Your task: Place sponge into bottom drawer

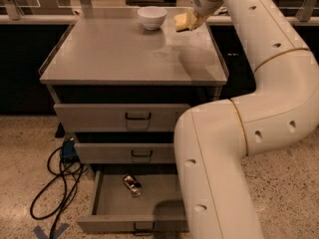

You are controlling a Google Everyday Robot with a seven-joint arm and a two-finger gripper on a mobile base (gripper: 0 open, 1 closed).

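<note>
Fingers gripping sponge near bowl, bottom drawer open, can inside

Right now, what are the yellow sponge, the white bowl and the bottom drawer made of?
Sponge, at the gripper near the back right of the cabinet top: probably soft foam; pale yellow, matte, lumpy edges.
White bowl: likely glazed ceramic, maybe plastic; smooth, slightly shiny.
Bottom drawer, pulled open: looks like grey painted sheet metal; thin flat walls, dull sheen, dark handle.

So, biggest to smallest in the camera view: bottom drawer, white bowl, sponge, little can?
1. bottom drawer
2. white bowl
3. sponge and little can look alike, so no ranking.
The gripper is at the sponge, at the cabinet top's back right.
</note>
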